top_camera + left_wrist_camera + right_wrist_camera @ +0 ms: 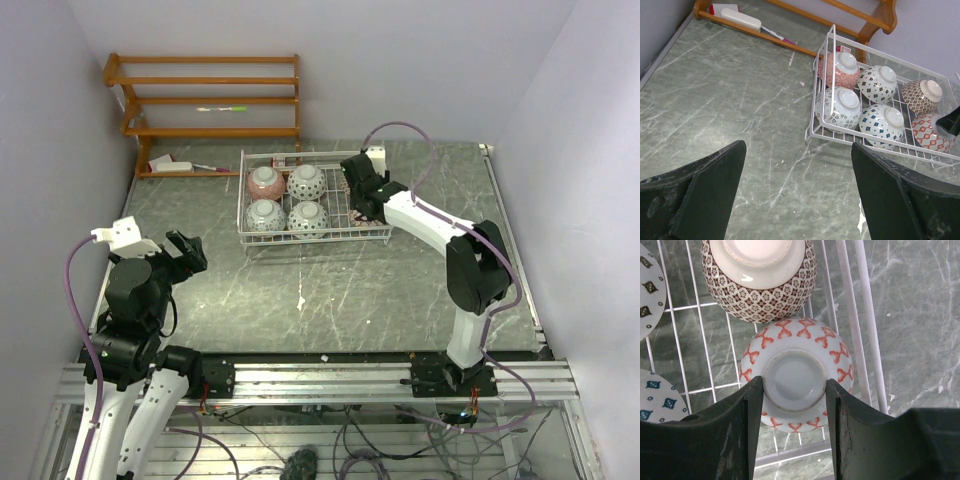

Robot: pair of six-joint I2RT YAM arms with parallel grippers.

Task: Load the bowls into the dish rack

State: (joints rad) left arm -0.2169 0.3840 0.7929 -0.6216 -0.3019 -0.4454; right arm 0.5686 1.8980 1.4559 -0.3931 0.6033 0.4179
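The white wire dish rack (243,200) stands at the back middle of the table and holds six bowls upside down, foot rings up. Four show in the top view: a pink one (265,183) and three blue-patterned ones (306,181). My right gripper (794,382) is over the rack's right end, shut on the foot ring of a red-patterned bowl (795,340) that rests on the wires. A brown-patterned bowl (760,290) sits just beyond it. My left gripper (797,146) is open and empty above bare table, left of the rack (822,75).
An orange-brown wooden shelf unit (210,100) stands against the back wall on the left, with a white box (741,19) and a pen on its lowest board. The grey marble table (330,300) ends in a metal rail at the front.
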